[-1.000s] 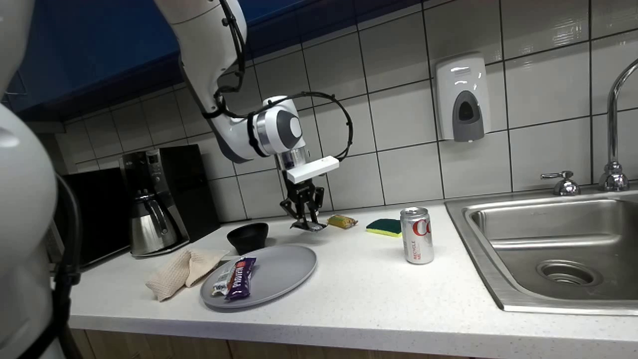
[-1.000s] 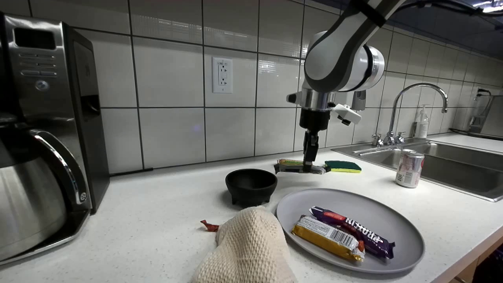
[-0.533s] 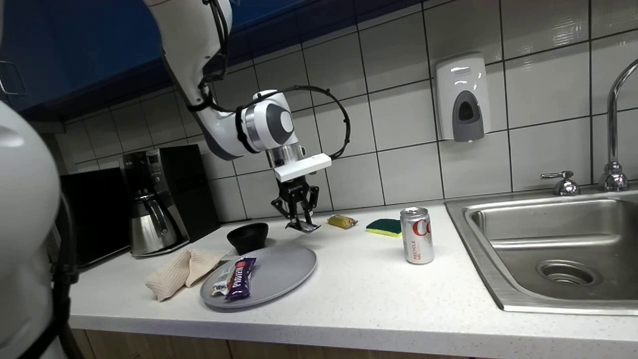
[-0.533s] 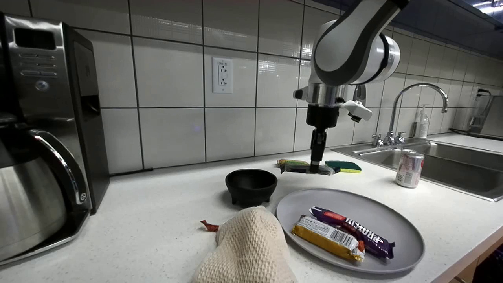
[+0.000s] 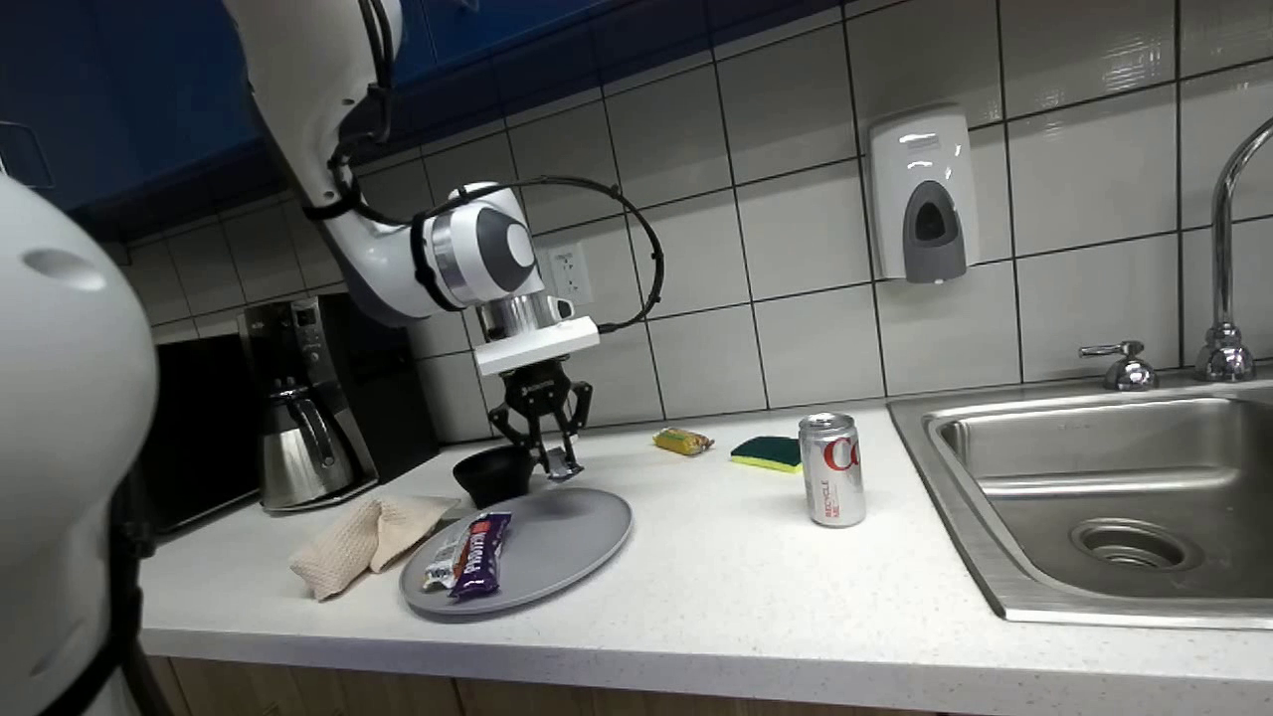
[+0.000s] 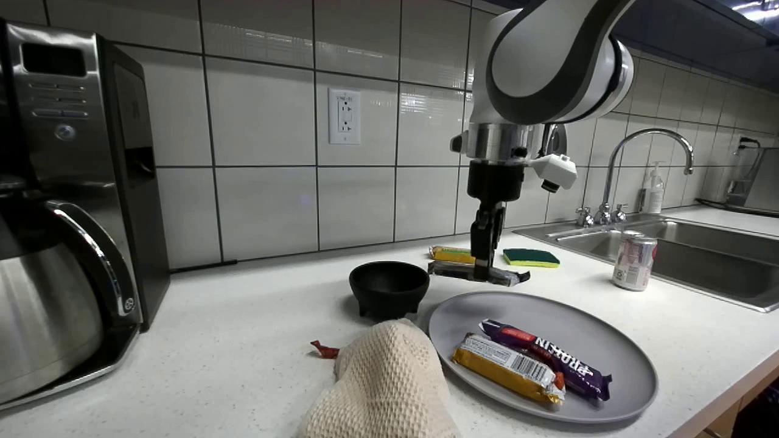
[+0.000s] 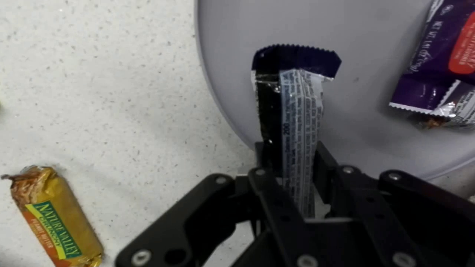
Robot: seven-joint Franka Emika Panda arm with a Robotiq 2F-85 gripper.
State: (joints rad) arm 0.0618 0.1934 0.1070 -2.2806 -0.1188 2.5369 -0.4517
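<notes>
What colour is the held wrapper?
The wrapper looks black and dark indigo, pale where printed; best in the wrist view.

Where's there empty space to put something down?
There's a wide bare stretch of counter between the plate and the can, and another between the coffee maker and the bowl. It's crowded where bowl, cloth and plate bunch together. The plate carries a purple bar and a gold bar, and the hand holds a dark bar close by.

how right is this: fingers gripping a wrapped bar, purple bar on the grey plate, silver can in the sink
In both exterior views the can stands on the counter beside the sink, not in it. Fingers gripping a wrapped bar, purple bar on the grey plate: right.
</notes>
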